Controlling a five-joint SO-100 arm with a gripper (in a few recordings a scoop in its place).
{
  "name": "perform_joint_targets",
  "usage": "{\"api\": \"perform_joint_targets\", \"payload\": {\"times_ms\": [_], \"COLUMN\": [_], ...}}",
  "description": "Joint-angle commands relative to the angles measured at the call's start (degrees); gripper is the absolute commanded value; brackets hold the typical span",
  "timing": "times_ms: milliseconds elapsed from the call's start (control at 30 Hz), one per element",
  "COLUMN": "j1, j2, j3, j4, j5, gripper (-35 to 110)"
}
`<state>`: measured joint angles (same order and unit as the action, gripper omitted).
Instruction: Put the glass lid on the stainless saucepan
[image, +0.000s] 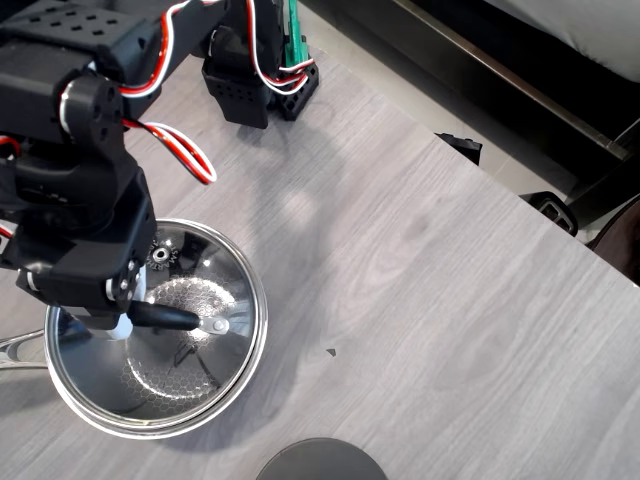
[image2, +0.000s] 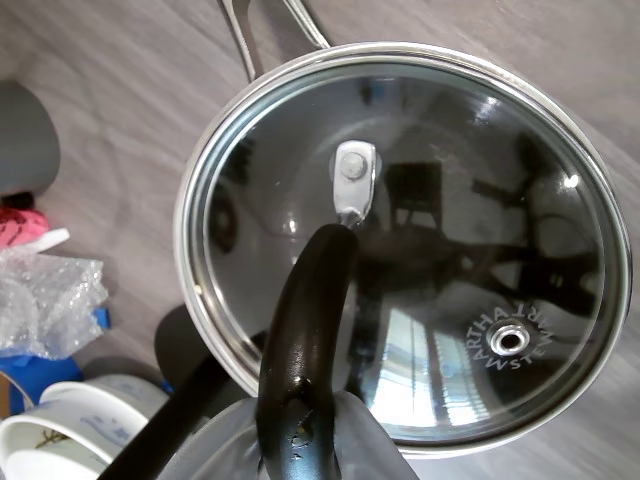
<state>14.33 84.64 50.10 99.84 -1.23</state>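
The gripper (image: 128, 318) is clamped on the black bar handle (image: 168, 317) of the glass lid (image: 215, 375), gripping it near the handle's nine o'clock end in the overhead view, with the arm's black body covering the lid from about nine to twelve o'clock. In that view the lid sits over the stainless saucepan (image: 165, 375), whose honeycomb interior shows through the glass, and the lid's steel rim looks nearly concentric with the pan; the saucepan's long handle (image: 20, 352) runs off the picture edge toward nine o'clock. A dark grey disc (image: 320, 460) lies on the table (image: 430, 300) at about five o'clock from the pan, apart from it. In the wrist view the gripper (image2: 300, 430) grips the bar handle (image2: 305, 330) at six o'clock, a pale pad wrapped round it, and the handle arches up to its metal bracket (image2: 354, 170) near the lid's centre. The lid (image2: 480, 200) spans the pan, whose handle (image2: 270, 25) leaves at eleven o'clock; the steam vent (image2: 513, 339) sits at four o'clock. Whether the rim is fully seated all round I cannot tell. To finish well, I would lower straight down until the rim rests evenly, avoid sideways drag that could push the pan, then open the jaws and lift clear of the handle.
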Motion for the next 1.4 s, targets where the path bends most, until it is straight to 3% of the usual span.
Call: {"api": "perform_joint_targets", "payload": {"times_ms": [0, 767, 1367], "j1": [-0.9, -1.1, -0.2], "j2": [1.2, 8.4, 3.0], "j3": [-1.1, -1.2, -0.6], "j4": [-0.9, -1.4, -3.1], "j5": [0.7, 0.5, 0.4], "gripper": [0, 0, 0]}}
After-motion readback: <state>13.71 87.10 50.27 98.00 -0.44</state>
